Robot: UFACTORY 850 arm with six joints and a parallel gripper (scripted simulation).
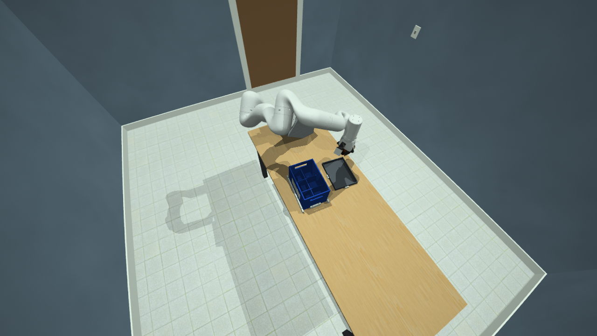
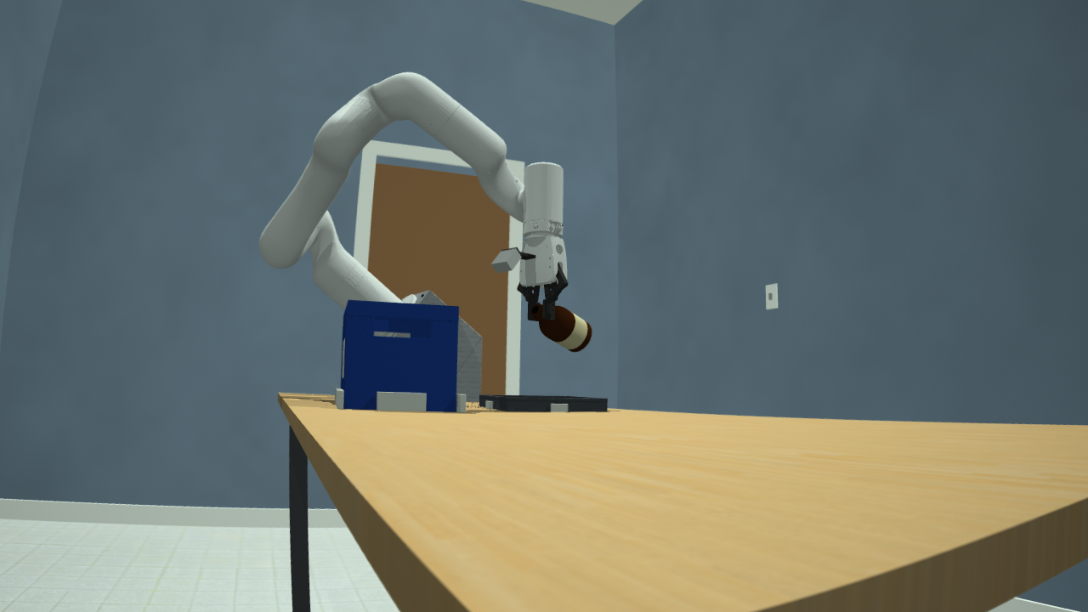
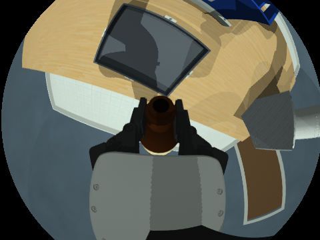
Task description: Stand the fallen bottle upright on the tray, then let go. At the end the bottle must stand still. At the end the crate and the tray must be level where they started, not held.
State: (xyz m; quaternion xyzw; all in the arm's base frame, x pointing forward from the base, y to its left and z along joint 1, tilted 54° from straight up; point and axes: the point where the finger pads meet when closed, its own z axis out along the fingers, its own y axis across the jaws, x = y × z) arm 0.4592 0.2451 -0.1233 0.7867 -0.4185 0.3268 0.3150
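My gripper (image 2: pixel 541 308) (image 3: pixel 161 107) (image 1: pixel 344 150) is shut on the neck of a brown bottle (image 2: pixel 566 327) (image 3: pixel 159 127) with a cream label. The bottle hangs in the air, tilted, its base pointing down and to the right in the exterior view. It is well above the table, beyond the far end of the dark tray (image 1: pixel 353 175) (image 2: pixel 586 403) (image 3: pixel 111 33). The tray lies flat on the wooden table, with nothing in it. In the top view the bottle is mostly hidden under the wrist.
A blue crate (image 1: pixel 295 177) (image 2: pixel 399 354) (image 3: pixel 249 2) with inner compartments stands left of the tray, close beside it. The table's right edge (image 1: pixel 367 175) runs just past the tray. The arm's base sits at the table's far end, by the door.
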